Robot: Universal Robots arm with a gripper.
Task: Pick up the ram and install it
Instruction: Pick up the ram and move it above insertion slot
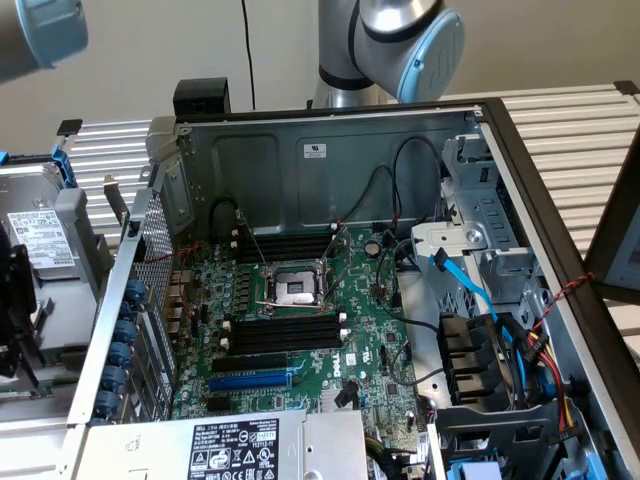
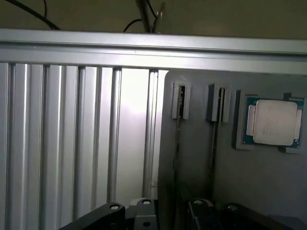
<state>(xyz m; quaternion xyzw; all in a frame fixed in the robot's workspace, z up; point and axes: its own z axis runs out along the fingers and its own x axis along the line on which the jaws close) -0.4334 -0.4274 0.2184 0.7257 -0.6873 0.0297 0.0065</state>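
- We see the ram point(image 2: 178, 129) standing on its thin edge in a grey holder point(image 2: 192, 182). Its long axis runs parallel to the ribs of the ribbed table point(image 2: 72, 143) just beside the holder.
- One end of the ram sits in a pale clip point(image 2: 181, 99); the other end points toward the gripper point(image 2: 170, 215).
- Edge-on, the ram looks like a narrow dark line with a faint green tint. We cannot make out a label or chips.
- A second stick point(image 2: 214, 139) lies parallel to it, and next to that a square processor point(image 2: 273, 122) with a metal lid.
- The gripper's fingers point(image 2: 111, 212) stand apart with nothing between them, near the ram's free end and not touching it.
- In the exterior view, the motherboard point(image 1: 300, 320) lies in the open case under the arm point(image 1: 400, 40), and its black slots point(image 1: 285, 330) hold no stick.
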